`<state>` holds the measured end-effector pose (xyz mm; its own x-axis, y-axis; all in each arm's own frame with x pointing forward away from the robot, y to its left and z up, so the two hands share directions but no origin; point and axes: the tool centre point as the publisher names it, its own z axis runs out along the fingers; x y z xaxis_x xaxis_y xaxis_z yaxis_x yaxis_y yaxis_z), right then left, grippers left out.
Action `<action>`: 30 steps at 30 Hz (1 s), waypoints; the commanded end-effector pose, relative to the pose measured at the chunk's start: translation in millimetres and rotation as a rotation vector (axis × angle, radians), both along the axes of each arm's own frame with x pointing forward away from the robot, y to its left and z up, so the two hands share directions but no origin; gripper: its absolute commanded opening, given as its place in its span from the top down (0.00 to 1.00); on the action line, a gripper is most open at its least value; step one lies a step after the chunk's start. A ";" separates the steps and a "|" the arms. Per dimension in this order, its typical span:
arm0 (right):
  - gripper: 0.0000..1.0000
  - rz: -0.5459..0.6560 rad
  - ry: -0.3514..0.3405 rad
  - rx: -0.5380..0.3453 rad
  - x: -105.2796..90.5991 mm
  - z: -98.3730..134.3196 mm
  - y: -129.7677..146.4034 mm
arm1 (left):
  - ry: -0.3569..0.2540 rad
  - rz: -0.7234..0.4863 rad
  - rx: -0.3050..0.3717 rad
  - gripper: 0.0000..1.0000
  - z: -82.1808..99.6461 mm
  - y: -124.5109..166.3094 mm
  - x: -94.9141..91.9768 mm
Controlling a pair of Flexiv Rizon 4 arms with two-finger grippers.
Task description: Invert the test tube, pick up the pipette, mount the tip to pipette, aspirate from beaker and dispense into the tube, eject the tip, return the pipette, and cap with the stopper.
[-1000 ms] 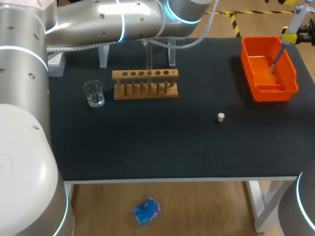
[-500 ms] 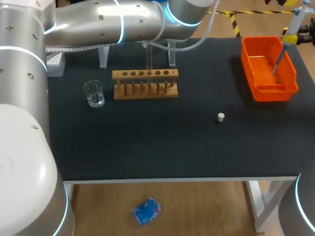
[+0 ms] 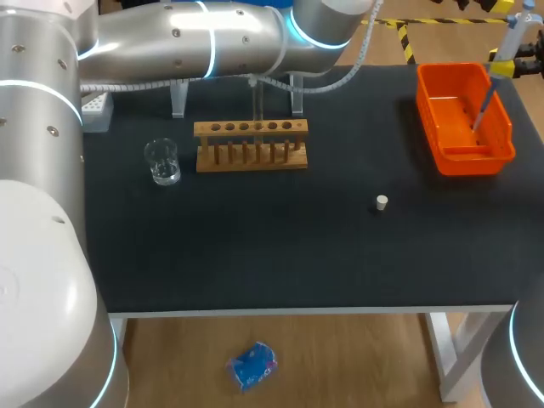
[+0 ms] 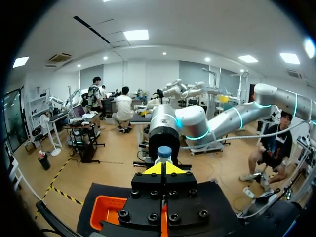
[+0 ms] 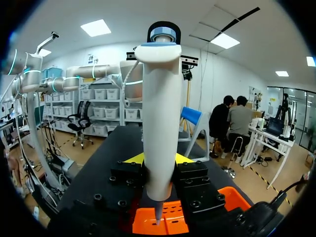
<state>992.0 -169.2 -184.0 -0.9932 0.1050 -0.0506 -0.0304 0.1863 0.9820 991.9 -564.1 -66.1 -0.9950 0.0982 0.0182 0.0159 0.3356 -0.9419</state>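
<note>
My right gripper [image 5: 159, 160] is shut on the white pipette [image 5: 161, 118] with its blue top, held upright. The head view shows that pipette [image 3: 503, 53] at the table's far right corner, its thin tip [image 3: 481, 109] hanging over the orange bin [image 3: 501, 140]. A clear test tube [image 3: 257, 100] stands in the wooden rack [image 3: 251, 146]. The beaker [image 3: 161, 161] sits left of the rack. A small white stopper [image 3: 382, 202] lies on the mat. My left gripper [image 4: 165, 169] is shut on nothing, raised above the table and facing the right arm.
A tip box [image 3: 96, 106] sits at the far left edge. A blue stand [image 3: 294, 92] rises behind the rack. My left arm [image 3: 212, 38] spans the table's back. The black mat between the rack, the stopper and the front edge is bare.
The pipette in my right gripper has shifted slightly to the right over the bin. My left arm has stayed still.
</note>
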 end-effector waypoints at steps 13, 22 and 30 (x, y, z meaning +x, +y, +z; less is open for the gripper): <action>1.00 -0.002 -0.001 -0.003 -1.1 1.2 0.4 | -0.023 0.033 -0.022 1.00 5.1 -7.0 2.2; 1.00 -0.002 -0.001 -0.003 -1.1 1.2 0.4 | 0.002 0.025 -0.030 1.00 -3.8 -14.0 -1.0; 1.00 -0.002 -0.001 -0.003 -1.1 1.2 0.4 | 0.008 0.028 -0.040 1.00 -7.1 -13.9 -4.7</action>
<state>991.8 -169.0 -183.8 -0.9931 0.1055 -0.0508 -0.0304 0.1864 0.9820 989.7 -579.1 -71.1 -0.9967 0.0763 0.0263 -0.0015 0.3082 -0.9513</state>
